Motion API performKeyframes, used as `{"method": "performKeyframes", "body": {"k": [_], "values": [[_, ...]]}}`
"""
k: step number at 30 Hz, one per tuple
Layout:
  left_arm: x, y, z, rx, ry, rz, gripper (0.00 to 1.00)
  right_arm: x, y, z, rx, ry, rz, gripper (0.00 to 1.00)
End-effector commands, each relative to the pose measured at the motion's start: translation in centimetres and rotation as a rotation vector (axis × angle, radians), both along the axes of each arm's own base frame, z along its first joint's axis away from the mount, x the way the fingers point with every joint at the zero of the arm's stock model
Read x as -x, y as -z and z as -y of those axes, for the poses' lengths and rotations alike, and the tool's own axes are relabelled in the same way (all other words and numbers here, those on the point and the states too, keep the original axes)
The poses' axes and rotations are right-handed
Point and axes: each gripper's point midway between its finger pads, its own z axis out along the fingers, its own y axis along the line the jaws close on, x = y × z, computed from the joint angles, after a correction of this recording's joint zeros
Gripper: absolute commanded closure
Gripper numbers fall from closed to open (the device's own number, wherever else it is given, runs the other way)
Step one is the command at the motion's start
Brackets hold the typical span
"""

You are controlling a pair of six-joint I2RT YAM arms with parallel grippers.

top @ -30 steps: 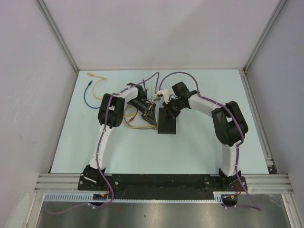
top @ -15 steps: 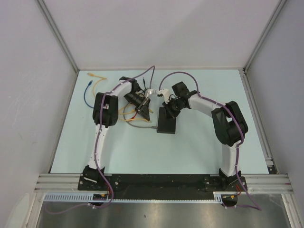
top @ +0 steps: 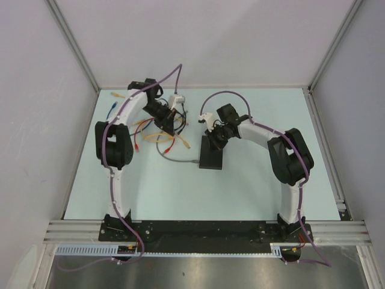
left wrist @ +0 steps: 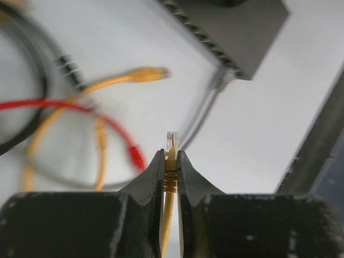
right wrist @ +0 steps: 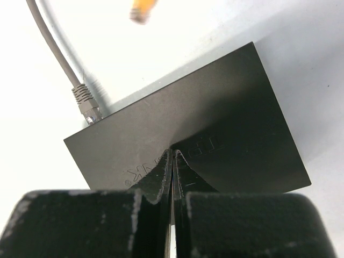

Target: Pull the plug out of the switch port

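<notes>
The switch (top: 212, 158) is a flat black box lying mid-table, also seen in the left wrist view (left wrist: 236, 32) and the right wrist view (right wrist: 215, 123). My right gripper (right wrist: 173, 156) is shut, its tips resting on the switch's top (top: 215, 139). My left gripper (left wrist: 171, 153) is shut on a yellow cable's plug (left wrist: 172, 141), whose clear tip pokes out past the fingers. It hangs well clear of the switch, up and to the left (top: 177, 127). A grey cable (right wrist: 86, 105) remains plugged into the switch's left corner port.
Loose yellow (left wrist: 145, 74) and red (left wrist: 64, 105) cables lie tangled on the table left of the switch. A blue cable (top: 111, 111) lies at the far left. The grey cable (top: 174, 159) loops out from the switch. Enclosure walls surround the table.
My left arm has swung back and to the left, away from the switch, carrying the yellow plug with it. The right gripper and switch have stayed put.
</notes>
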Motion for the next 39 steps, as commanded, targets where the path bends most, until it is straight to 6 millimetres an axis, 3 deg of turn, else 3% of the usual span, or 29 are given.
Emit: {"method": "performKeyframes", "body": {"k": [1, 8, 11, 13, 16, 17, 18, 21, 25, 27, 29, 30, 33, 38, 39], "values": [[-6.5, -3.3, -5.9, -0.205, -0.167, 0.298, 1.0, 2.2, 3.9, 1.8, 0.138, -0.02, -0.06, 1.0], [-13.9, -5.5, -14.2, -0.513, -0.399, 0.566, 1.0, 1.8, 3.9, 1.7, 0.142, -0.029, -0.035, 1.0], [-15.0, -5.4, -16.9, -0.639, -0.454, 0.633, 1.0, 1.7, 3.9, 1.6, 0.145, -0.034, -0.024, 1.0], [-15.0, -4.1, -18.2, -0.71, -0.475, 0.625, 0.99, 1.5, 3.8, 1.6, 0.149, -0.038, -0.011, 1.0], [-15.1, -3.1, -19.4, -0.754, -0.516, 0.609, 0.74, 1.3, 3.7, 1.7, 0.156, -0.035, 0.0, 1.0], [-14.8, -2.3, -19.7, -0.757, -0.54, 0.576, 0.61, 1.3, 3.7, 1.8, 0.157, -0.034, 0.001, 1.0], [-14.7, -2.2, -19.6, -0.748, -0.548, 0.562, 0.56, 1.2, 3.8, 1.9, 0.16, -0.03, 0.002, 1.0], [-14.0, -2.8, -17.7, -0.643, -0.556, 0.517, 0.45, 1.0, 3.7, 2.1, 0.16, -0.025, 0.004, 1.0], [-13.9, -7.0, -13.9, -0.415, -0.586, 0.509, 0.39, 0.8, 3.8, 2.2, 0.156, -0.013, 0.001, 1.0], [-13.9, -9.3, -11.4, -0.281, -0.557, 0.52, 0.38, 0.7, 3.9, 2.2, 0.154, -0.005, -0.002, 1.0], [-13.0, -10.4, -9.2, -0.17, -0.519, 0.493, 0.37, 0.5, 3.8, 2.1, 0.146, 0.005, -0.007, 1.0], [-11.7, -11.1, -6.7, -0.037, -0.446, 0.447, 0.36, 0.6, 3.8, 2.1, 0.141, 0.004, -0.017, 1.0], [-8.0, -11.0, -3.5, 0.126, -0.33, 0.316, 0.29, 0.2, 3.3, 2.1, 0.109, 0.033, -0.041, 1.0], [-4.1, -10.1, 0.0, 0.14, -0.223, 0.25, 0.27, -0.9, 1.8, 1.5, 0.032, 0.087, -0.059, 1.0], [-3.3, -9.7, 0.5, 0.131, -0.192, 0.238, 0.27, -0.6, 2.2, 1.6, 0.045, 0.078, -0.073, 1.0]]}}
